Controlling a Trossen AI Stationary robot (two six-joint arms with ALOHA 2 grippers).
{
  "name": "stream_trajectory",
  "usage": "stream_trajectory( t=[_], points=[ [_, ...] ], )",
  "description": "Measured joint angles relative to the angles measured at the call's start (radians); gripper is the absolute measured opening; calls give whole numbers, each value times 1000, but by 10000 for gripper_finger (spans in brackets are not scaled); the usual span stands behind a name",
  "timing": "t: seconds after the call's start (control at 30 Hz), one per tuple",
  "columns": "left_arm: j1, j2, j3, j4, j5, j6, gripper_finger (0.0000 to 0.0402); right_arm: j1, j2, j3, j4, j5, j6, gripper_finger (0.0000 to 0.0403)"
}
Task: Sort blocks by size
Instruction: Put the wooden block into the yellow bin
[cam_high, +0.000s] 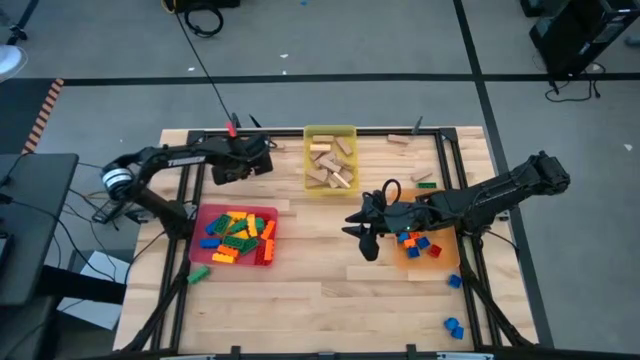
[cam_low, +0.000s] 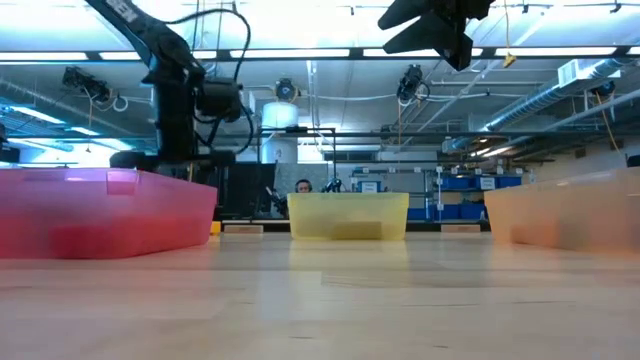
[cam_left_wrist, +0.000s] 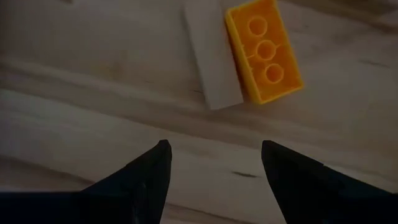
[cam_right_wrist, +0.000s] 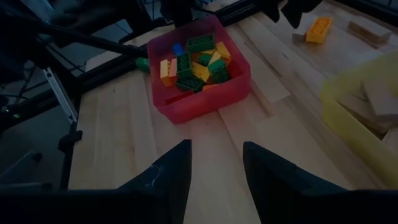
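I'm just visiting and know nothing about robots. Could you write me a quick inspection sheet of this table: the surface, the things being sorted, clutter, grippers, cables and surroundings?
Surface: light wooden table inside a dark frame.
Job's things: red bin holds mixed coloured bricks; yellow bin holds tan wooden blocks; orange bin holds a few blue and orange bricks. A yellow brick beside a wooden block lies loose under the left arm.
Clutter: stray blue bricks and a green brick near the table edges.
Grippers: left gripper open, empty, above the loose pair; right gripper open, empty, mid-table.
Cables: black cable crossing the floor behind the table.
Surroundings: grey floor, workshop shelving beyond.
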Motion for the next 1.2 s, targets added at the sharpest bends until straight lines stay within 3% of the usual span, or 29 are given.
stream_trajectory(
  t=[0.6, 1.2],
  points=[
    [64, 136, 1, 101, 17, 7, 256, 0, 0, 0, -5, 0, 0, 158],
    [129, 145, 1, 129, 3, 7, 256, 0, 0, 0, -4, 0, 0, 158]
  ],
)
